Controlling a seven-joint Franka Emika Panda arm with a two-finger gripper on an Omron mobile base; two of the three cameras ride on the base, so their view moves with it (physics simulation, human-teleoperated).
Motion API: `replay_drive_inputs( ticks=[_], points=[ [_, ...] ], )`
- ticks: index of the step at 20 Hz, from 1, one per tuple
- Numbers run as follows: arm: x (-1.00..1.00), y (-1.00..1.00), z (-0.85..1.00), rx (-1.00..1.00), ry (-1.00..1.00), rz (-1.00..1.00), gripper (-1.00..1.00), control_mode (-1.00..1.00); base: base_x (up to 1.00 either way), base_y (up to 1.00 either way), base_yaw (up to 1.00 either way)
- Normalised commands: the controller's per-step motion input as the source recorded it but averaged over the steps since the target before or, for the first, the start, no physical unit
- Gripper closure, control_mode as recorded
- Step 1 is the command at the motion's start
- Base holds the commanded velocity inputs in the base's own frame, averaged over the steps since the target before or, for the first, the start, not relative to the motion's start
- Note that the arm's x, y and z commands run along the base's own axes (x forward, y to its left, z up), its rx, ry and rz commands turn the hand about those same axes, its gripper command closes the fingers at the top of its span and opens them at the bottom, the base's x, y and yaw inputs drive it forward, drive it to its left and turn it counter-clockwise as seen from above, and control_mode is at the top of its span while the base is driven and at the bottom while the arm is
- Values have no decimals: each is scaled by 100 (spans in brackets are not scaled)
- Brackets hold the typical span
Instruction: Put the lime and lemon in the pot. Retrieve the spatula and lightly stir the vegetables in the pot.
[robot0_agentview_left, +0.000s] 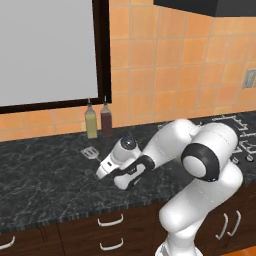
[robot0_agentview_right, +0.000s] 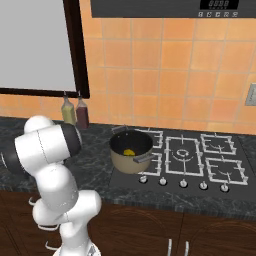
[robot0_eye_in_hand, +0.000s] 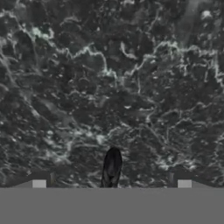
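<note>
One slotted silver spatula (robot0_agentview_left: 90, 152) on veined black stone counter (robot0_agentview_left: 45, 185)

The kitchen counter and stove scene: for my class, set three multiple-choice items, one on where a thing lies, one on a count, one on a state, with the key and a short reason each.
1. Where does the spatula lie?
A. Inside the pot
B. On the dark counter in front of the two bottles
C. On a stove burner

2. How many bottles stand against the tiled wall?
A. One
B. Two
C. Four

3. How does the gripper stand?
A. Open, holding nothing
B. Shut on the spatula
C. Shut on a bottle

Key:
1 B, the slotted head rests on the counter by the bottles.
2 B, an olive bottle and a dark red bottle stand side by side.
3 A, the hand view shows its tips wide apart over the handle, not closed on it.
</note>
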Motion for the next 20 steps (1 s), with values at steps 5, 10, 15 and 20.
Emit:
replay_drive_inputs(
  ticks=[5,10,15,20],
  points=[
    [13,13,-33,0,0,0,-100,-100,0,0,0],
    [9,10,-24,0,1,0,100,-100,0,0,0],
    [-3,0,7,0,1,0,100,-100,0,0,0],
    [-33,0,93,14,-2,0,100,-100,0,0,0]
  ],
)
